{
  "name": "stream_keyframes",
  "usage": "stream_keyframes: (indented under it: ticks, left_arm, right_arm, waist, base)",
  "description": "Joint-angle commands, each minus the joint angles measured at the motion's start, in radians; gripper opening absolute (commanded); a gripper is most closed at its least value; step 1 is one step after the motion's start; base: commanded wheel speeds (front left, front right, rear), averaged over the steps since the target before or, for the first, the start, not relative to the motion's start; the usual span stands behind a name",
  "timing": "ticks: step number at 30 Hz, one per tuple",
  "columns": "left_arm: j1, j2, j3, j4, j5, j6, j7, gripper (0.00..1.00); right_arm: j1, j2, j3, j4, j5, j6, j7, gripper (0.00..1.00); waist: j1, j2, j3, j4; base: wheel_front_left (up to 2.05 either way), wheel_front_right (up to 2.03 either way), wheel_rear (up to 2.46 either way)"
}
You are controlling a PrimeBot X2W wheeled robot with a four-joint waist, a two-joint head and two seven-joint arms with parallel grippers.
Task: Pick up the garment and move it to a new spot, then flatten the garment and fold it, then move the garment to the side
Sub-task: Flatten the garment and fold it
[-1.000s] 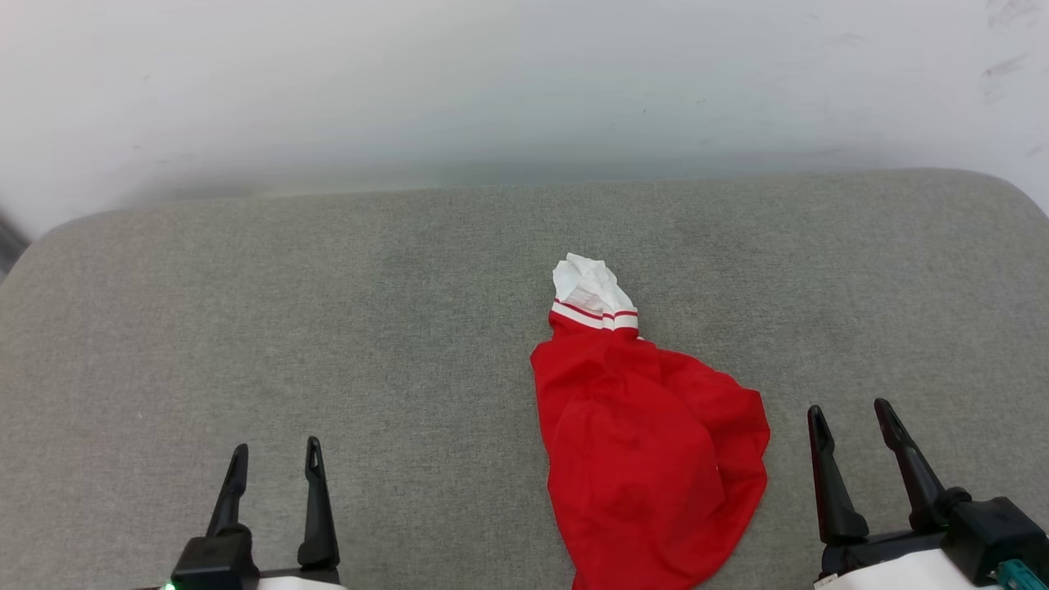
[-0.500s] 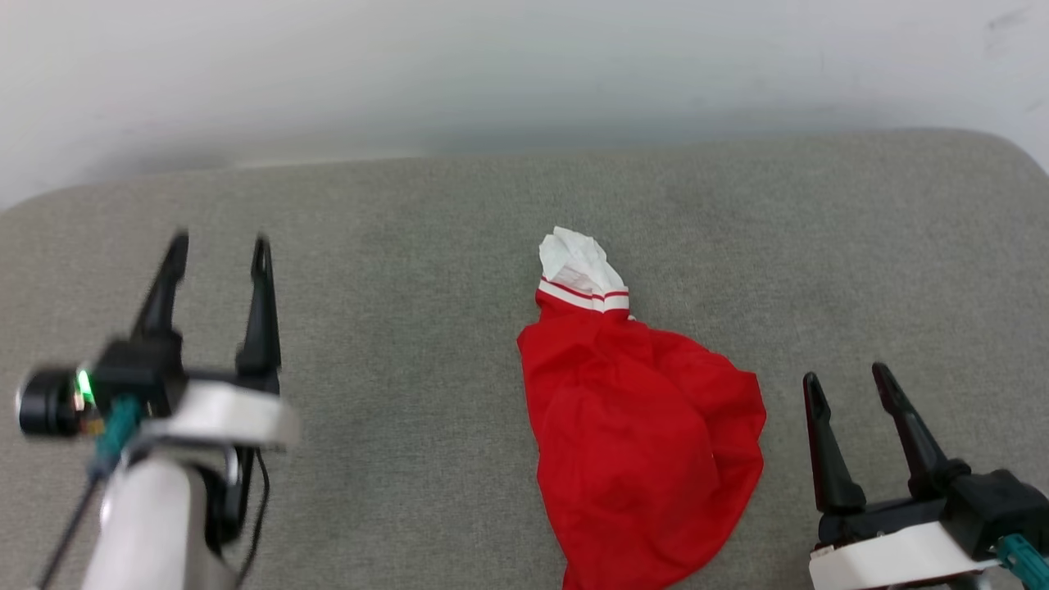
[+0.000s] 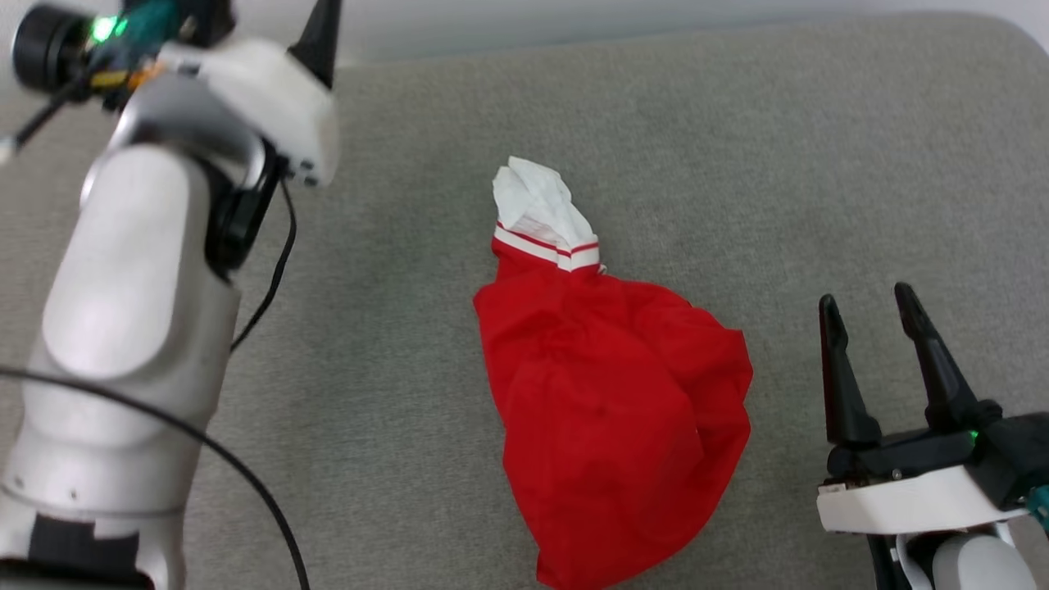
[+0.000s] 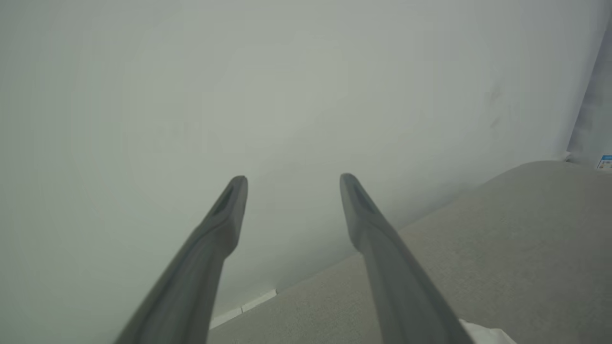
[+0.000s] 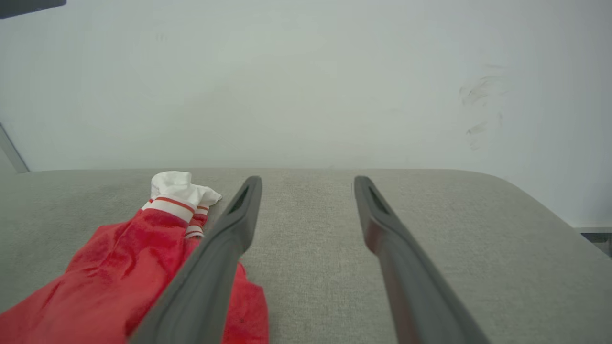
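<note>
Noting the garment (image 3: pixel 610 410) bunched in a loose red heap on the grey cushion (image 3: pixel 393 328), right of centre in the head view, with one white sleeve (image 3: pixel 537 192) and its striped trim (image 3: pixel 545 246) poking out at the far end. No lettering or number on show, presumably buried in the folds. Untouched by either gripper.

Finding the right gripper (image 3: pixel 865 295) just beside the heap on its right, well above the cushion, fingers spread wide apart and empty. Finding the left gripper (image 4: pixel 293 180) high up and well apart from the cloth, fingers likewise spread and empty, aimed at the pale wall (image 4: pixel 143 95); left forearm (image 3: pixel 131 270) looming at the near left.

Judging progress as nil: no pick-up yet, no move to a new spot, no flattening, no fold, no setting aside. Judging the step in hand as the approach for a first grasp.
</note>
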Motion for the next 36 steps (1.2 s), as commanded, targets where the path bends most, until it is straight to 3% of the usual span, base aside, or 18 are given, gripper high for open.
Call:
stream_keyframes:
  ticks: [1, 9, 14, 21, 26, 33, 34, 35, 36]
  left_arm:
    - [-0.022, 0.006, -0.017, 0.006, -0.012, -0.002, 0.014, 1.0]
    - [-0.307, 0.093, -0.349, 0.092, -0.259, -0.002, 0.318, 1.0]
    - [-0.448, 0.137, -0.507, 0.129, -0.437, -0.002, 0.56, 1.0]
    - [-0.567, 0.175, -0.701, 0.125, -0.616, -0.002, 0.82, 1.0]
    - [-0.595, 0.189, -0.824, 0.121, -0.679, -0.002, 0.901, 1.0]
    - [-0.571, 0.217, -0.996, 0.125, -0.728, -0.002, 0.934, 1.0]
    - [-0.569, 0.22, -1.008, 0.124, -0.732, -0.002, 0.933, 0.41]
    - [-0.57, 0.225, -1.02, 0.121, -0.732, -0.002, 0.929, 0.0]
    - [-0.57, 0.231, -1.027, 0.114, -0.734, -0.002, 0.922, 0.0]
  right_arm:
    - [-0.017, 0.002, 0.0, -0.006, 0.005, 0.0, -0.002, 1.0]
    - [-0.069, 0.002, 0.004, -0.029, 0.015, 0.0, -0.002, 1.0]
    - [-0.102, 0.002, 0.004, -0.043, 0.022, 0.0, -0.002, 1.0]
    - [-0.144, 0.002, 0.005, -0.054, 0.032, 0.0, -0.002, 1.0]
    - [-0.171, 0.002, 0.01, -0.057, 0.036, 0.0, -0.002, 1.0]
    - [-0.187, 0.002, 0.018, -0.057, 0.047, 0.0, -0.002, 1.0]
    - [-0.185, 0.002, 0.018, -0.056, 0.048, 0.0, -0.002, 1.0]
    - [-0.185, 0.002, 0.017, -0.054, 0.048, 0.0, -0.002, 1.0]
    - [-0.184, 0.002, 0.015, -0.052, 0.047, 0.0, -0.002, 1.0]
  waist:
    - [-0.0001, 0.0, 0.034, -0.026]
    - [-0.0001, 0.0, 0.131, -0.076]
    - [-0.0001, 0.0, 0.197, -0.101]
    - [-0.0001, 0.0, 0.277, -0.124]
    - [-0.0001, 0.0, 0.318, -0.14]
    - [-0.0001, 0.0, 0.346, -0.158]
    - [-0.0001, 0.0, 0.347, -0.158]
    - [-0.0001, 0.0, 0.346, -0.158]
    - [-0.0001, 0.0, 0.344, -0.157]
  base:
    - [0.0, 0.0, 0.0]
    - [0.0, 0.0, 0.0]
    - [0.0, 0.0, 0.0]
    - [0.0, 0.0, 0.0]
    - [0.0, 0.0, 0.0]
    - [0.0, 0.0, 0.0]
    - [0.0, 0.0, 0.0]
    - [0.0, 0.0, 0.0]
    - [0.0, 0.0, 0.0]
